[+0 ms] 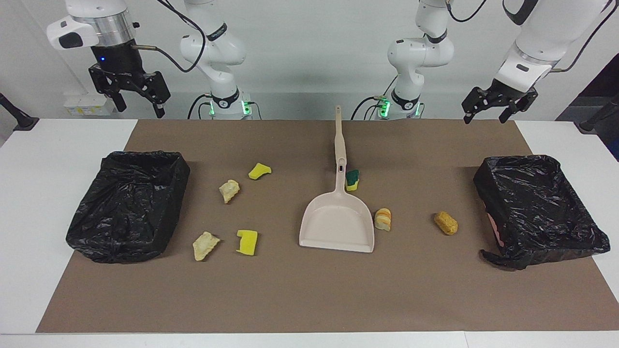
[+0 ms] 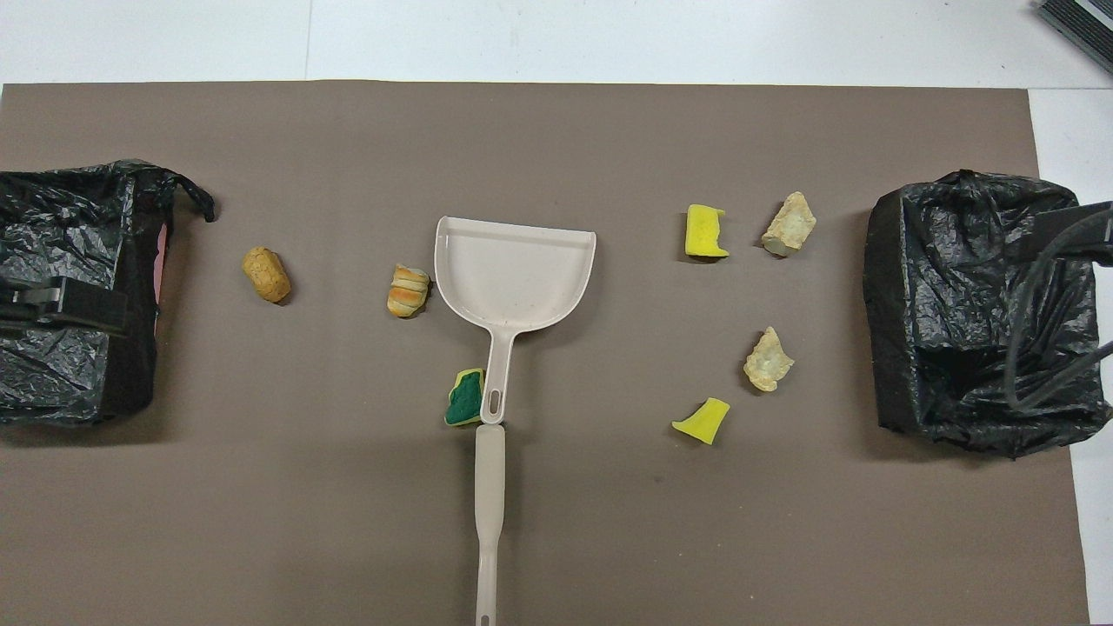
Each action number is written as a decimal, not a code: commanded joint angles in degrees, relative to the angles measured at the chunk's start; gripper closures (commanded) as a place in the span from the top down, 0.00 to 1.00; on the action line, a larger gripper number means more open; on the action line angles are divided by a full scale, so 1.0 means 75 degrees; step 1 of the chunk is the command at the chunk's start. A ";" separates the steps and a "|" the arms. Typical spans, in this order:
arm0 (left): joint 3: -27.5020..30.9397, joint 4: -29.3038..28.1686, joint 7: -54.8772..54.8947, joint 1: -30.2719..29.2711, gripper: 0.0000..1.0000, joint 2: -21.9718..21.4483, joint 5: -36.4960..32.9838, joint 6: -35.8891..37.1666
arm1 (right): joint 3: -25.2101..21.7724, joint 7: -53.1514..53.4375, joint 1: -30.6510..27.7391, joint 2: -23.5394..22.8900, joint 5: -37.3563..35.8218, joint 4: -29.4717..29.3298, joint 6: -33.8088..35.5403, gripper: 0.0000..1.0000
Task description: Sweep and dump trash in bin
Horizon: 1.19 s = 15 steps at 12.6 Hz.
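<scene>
Several scraps of trash lie on the brown mat. Two yellow sponge pieces [image 1: 259, 170] [image 1: 247, 241] and two tan chunks [image 1: 229, 190] [image 1: 205, 245] lie toward the right arm's end. A green-yellow sponge [image 1: 352, 180] touches the dustpan's handle. A bread-like lump [image 1: 383, 219] lies beside the pan, and a brown lump [image 1: 446, 223] lies toward the left arm's end. The beige dustpan [image 1: 338, 222] lies flat mid-mat, handle toward the robots. My right gripper [image 1: 140, 107] and left gripper [image 1: 486, 117] hang open and empty, high over the table's two ends.
Two bins lined with black bags stand on the mat, one at the right arm's end [image 1: 96, 232] and one at the left arm's end [image 1: 488, 179]. White table [image 1: 38, 193] shows around the mat. No brush is in view.
</scene>
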<state>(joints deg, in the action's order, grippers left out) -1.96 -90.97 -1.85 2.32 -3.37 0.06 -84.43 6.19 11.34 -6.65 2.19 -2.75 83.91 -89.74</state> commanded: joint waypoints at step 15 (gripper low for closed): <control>-0.0056 -0.0187 0.0130 -0.0004 1.00 -0.0101 0.0190 -0.0544 | 0.0019 -0.0153 -0.0074 0.0106 0.0097 0.0002 0.0469 1.00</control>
<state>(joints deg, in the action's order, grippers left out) -2.55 -91.01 -1.46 2.53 -3.36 0.39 -87.04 6.18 11.34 -6.40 2.36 -2.71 83.79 -87.57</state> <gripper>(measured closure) 0.000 0.000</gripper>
